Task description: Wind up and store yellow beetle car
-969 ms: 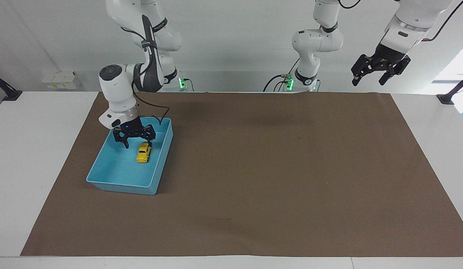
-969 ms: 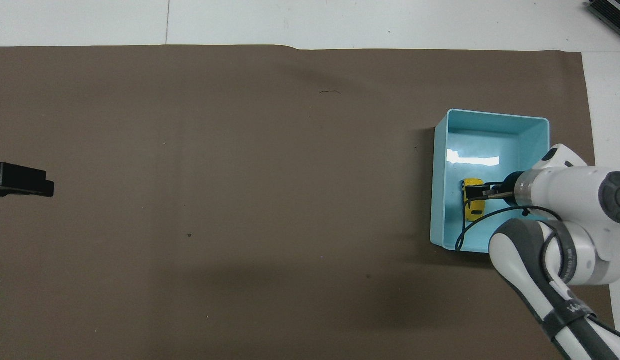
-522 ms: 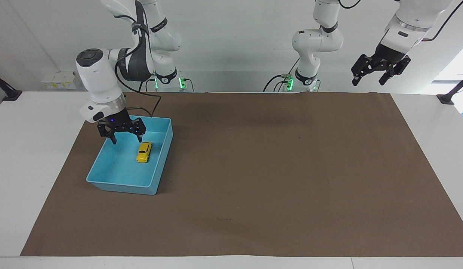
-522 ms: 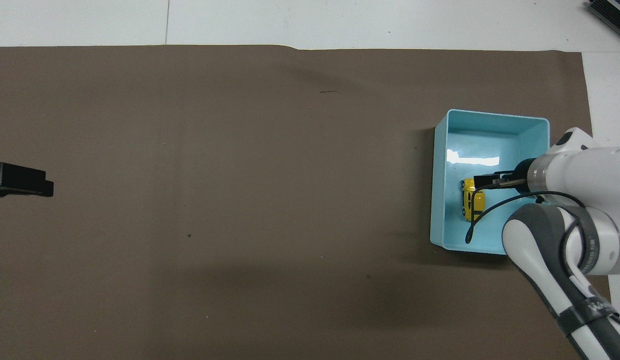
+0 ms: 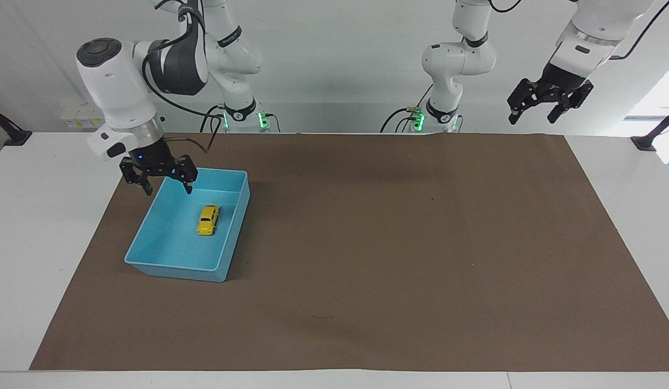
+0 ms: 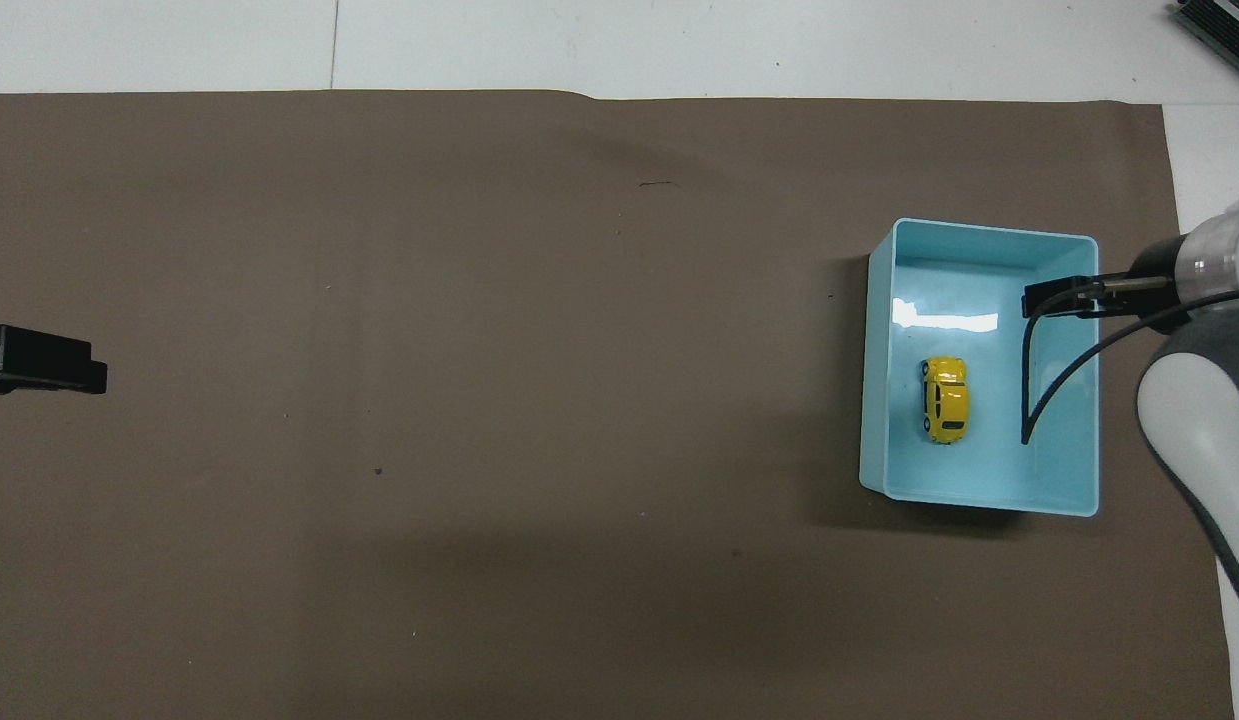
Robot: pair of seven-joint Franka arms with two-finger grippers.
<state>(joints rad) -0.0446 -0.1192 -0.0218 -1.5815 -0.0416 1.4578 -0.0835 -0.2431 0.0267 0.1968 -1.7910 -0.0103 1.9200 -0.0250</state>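
**A:** so where's the yellow beetle car (image 5: pixel 208 220) sitting?

**B:** it's in the light blue bin (image 5: pixel 150 227), resting on its wheels on the bin floor, roughly mid-bin. Nothing is touching it. The bin sits on the brown mat (image 5: pixel 399 259) that covers most of the tabletop (image 5: pixel 37 227), toward the right arm's end.

**A:** and the grippers?

**B:** right gripper (image 5: pixel 159 175) is up in the air over the bin, fingers spread, holding nothing, clearly apart from the car. Its black cable (image 6: pixel 1044 395) droops across the bin in the overhead view.

**A:** other arm?

**B:** left gripper (image 5: pixel 547 102) just waits, raised high over the left arm's end of the tabletop, fingers spread too, empty.
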